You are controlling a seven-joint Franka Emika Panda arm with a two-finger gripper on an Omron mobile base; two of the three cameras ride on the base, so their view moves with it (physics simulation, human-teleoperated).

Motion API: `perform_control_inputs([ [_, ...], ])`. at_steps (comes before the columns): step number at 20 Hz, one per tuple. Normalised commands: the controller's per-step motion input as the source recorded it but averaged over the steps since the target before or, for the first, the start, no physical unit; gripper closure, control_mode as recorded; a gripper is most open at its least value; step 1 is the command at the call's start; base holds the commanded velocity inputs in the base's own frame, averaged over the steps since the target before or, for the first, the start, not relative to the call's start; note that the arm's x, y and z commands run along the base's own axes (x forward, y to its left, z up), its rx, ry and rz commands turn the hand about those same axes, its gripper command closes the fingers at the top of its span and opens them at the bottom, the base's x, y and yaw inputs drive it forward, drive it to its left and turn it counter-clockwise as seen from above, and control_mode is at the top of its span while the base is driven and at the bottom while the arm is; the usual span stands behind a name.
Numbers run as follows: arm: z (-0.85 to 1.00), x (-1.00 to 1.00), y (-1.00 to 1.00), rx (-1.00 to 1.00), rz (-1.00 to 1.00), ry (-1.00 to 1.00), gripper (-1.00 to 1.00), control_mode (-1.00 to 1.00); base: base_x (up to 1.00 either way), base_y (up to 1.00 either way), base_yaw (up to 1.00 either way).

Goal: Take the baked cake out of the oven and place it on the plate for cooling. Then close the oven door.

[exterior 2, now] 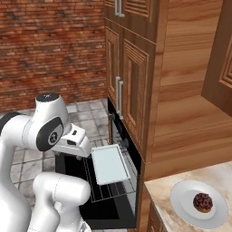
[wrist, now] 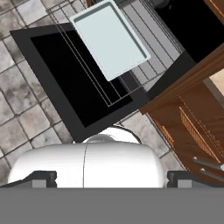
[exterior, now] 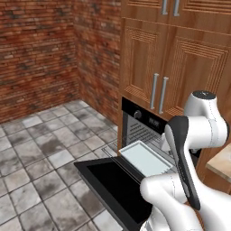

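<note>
The cake (exterior 2: 202, 202) is already seen on the white plate (exterior 2: 181, 199), which rests on the counter (exterior 2: 213, 176) right of the oven (exterior: 135, 124). The fingers (wrist: 109, 178) are spread apart and nothing is held. The oven door (exterior: 108, 182) lies fully open, with a pale tray (exterior 2: 108, 164) drawn out above it. Closing is judged as the remaining step: the door's front edge must be reached and lifted.

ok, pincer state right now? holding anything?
Pincer: open, fingers wide apart, holding nothing. It looks down from above at the open oven door and the pale tray.
</note>
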Motion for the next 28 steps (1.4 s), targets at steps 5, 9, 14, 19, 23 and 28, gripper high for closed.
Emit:
perform_control_inputs([
  [5, 0.0, 0.0, 0.0, 0.0, 0.0, 0.0, -1.0, 1.0, 0.0, -0.18, 0.0],
  [9, 0.0, 0.0, 0.0, 0.0, 0.0, 0.0, -1.0, 1.0, -0.03, -0.17, 0.0],
  [14, 0.0, 0.0, 0.0, 0.0, 0.0, 0.0, -1.0, 1.0, -0.13, -0.21, 0.0],
  [19, 0.0, 0.0, 0.0, 0.0, 0.0, 0.0, -1.0, 1.0, -0.06, -0.13, 0.0],
  [23, 0.0, 0.0, 0.0, 0.0, 0.0, 0.0, -1.0, 1.0, -0.12, -0.14, 0.0],
  [28, 0.0, 0.0, 0.0, 0.0, 0.0, 0.0, -1.0, 1.0, -0.24, -0.18, 0.0],
])
